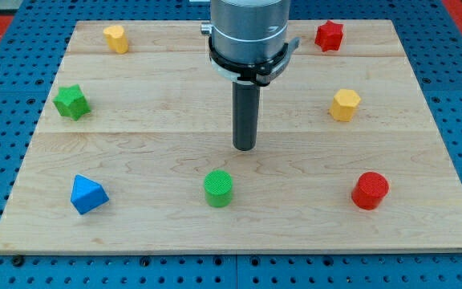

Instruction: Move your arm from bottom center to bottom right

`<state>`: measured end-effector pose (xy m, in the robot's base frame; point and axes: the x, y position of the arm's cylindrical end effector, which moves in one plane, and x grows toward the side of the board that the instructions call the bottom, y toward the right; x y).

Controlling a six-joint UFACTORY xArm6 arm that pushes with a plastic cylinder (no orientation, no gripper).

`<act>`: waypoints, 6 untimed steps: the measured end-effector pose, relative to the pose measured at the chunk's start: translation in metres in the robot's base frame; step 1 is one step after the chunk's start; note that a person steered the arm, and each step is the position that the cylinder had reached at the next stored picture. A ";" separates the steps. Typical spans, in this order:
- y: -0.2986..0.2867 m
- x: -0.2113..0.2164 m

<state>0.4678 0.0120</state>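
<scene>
High frontal view over board (423, 152)

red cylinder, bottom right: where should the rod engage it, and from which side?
No grasp is possible, only a push. The red cylinder stands upright, so meet the middle of its curved wall; off-centre contact would probably let it slip aside. My tip sits up and to the view's left of it, so that side seems easiest.

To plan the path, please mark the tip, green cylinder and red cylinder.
my tip (245, 148), camera view, rod's lower end
green cylinder (218, 185), camera view, top face
red cylinder (370, 188), camera view, top face

Wooden board (135, 144) on blue pegboard (6, 96)
</scene>
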 end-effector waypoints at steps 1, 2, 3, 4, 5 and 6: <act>-0.002 0.000; -0.002 0.000; 0.021 0.000; 0.047 0.000; 0.075 -0.002; 0.154 -0.020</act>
